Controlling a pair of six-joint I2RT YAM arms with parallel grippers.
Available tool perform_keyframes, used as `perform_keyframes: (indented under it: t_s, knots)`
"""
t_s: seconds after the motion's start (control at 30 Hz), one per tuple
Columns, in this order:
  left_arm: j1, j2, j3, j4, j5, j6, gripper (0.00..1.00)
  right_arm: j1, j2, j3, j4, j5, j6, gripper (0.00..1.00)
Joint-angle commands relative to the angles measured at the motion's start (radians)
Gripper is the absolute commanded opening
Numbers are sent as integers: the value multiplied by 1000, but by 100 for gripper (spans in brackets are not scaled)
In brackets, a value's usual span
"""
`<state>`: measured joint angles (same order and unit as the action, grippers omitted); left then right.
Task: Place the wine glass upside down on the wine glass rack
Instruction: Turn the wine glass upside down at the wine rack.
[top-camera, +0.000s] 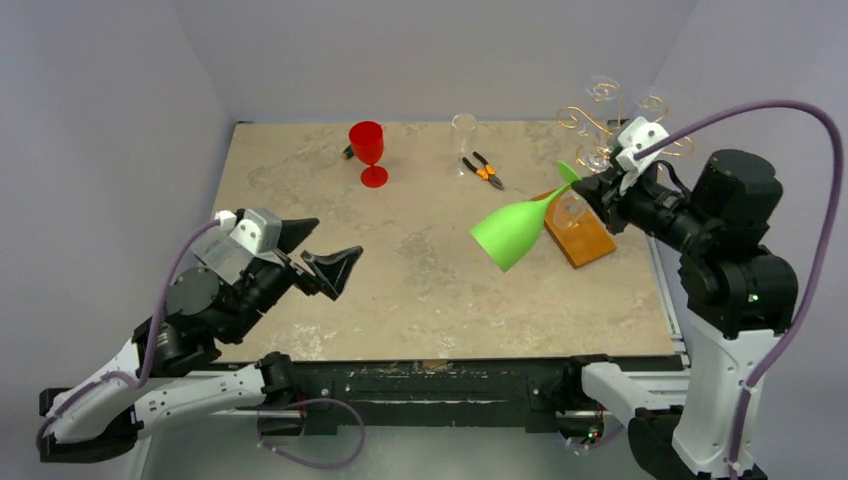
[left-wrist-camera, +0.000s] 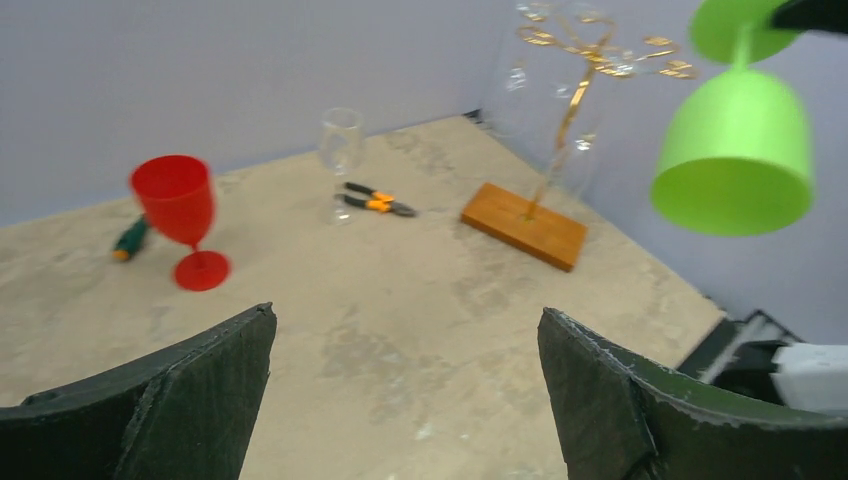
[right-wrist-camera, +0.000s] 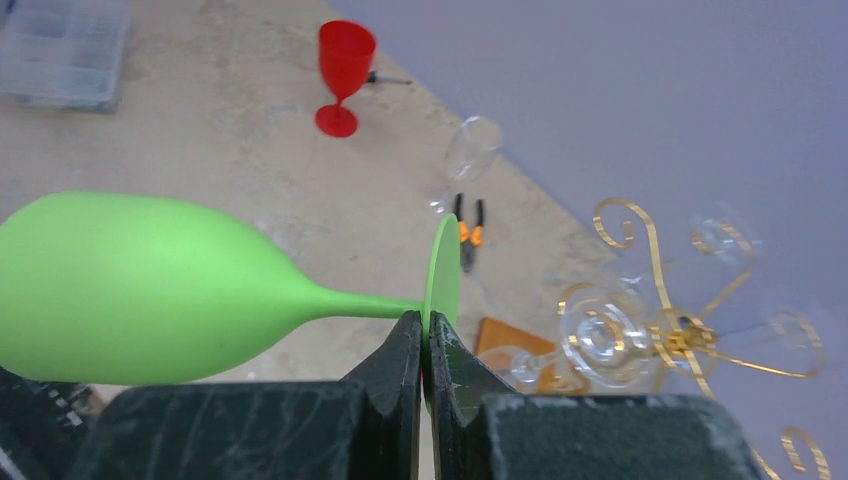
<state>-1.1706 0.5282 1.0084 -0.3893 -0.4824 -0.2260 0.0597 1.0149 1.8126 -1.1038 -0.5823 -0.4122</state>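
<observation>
My right gripper (top-camera: 592, 190) (right-wrist-camera: 427, 335) is shut on the flat foot of a green wine glass (top-camera: 515, 232) (right-wrist-camera: 140, 290) (left-wrist-camera: 735, 150). The glass hangs in the air, tilted, bowl pointing down and left, just left of the wine glass rack (top-camera: 620, 122) (left-wrist-camera: 565, 110) (right-wrist-camera: 680, 335). The rack is gold wire with curled arms on an orange-brown wooden base (top-camera: 582, 240) (left-wrist-camera: 525, 228). Clear glasses (right-wrist-camera: 605, 335) hang upside down on it. My left gripper (top-camera: 338, 240) (left-wrist-camera: 407, 315) is open and empty at the table's left, above the surface.
A red goblet (top-camera: 368, 150) (left-wrist-camera: 180, 205) stands at the back, a green-handled tool (left-wrist-camera: 130, 240) behind it. A clear upright glass (top-camera: 463, 135) and orange-handled pliers (top-camera: 483, 170) lie at the back centre. A clear plastic box (right-wrist-camera: 65, 50) shows in the right wrist view.
</observation>
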Motion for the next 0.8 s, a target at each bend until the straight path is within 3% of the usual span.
perform_keyframes:
  t_s: [0.0, 0.2, 0.33, 0.53, 0.77]
  knots:
    - [105, -4, 41, -179, -57, 180, 100, -1, 16, 143, 24, 232, -87, 0]
    - [129, 11, -59, -143, -115, 332, 100, -1, 45, 287, 140, 479, -82, 0]
    - [132, 2, -96, -131, -54, 308, 100, -1, 66, 312, 234, 645, -100, 0]
    - [141, -9, -117, -131, -39, 291, 100, -1, 102, 294, 430, 906, -237, 0]
    - [149, -36, -123, -132, -35, 292, 100, -1, 163, 263, 617, 1083, -438, 0]
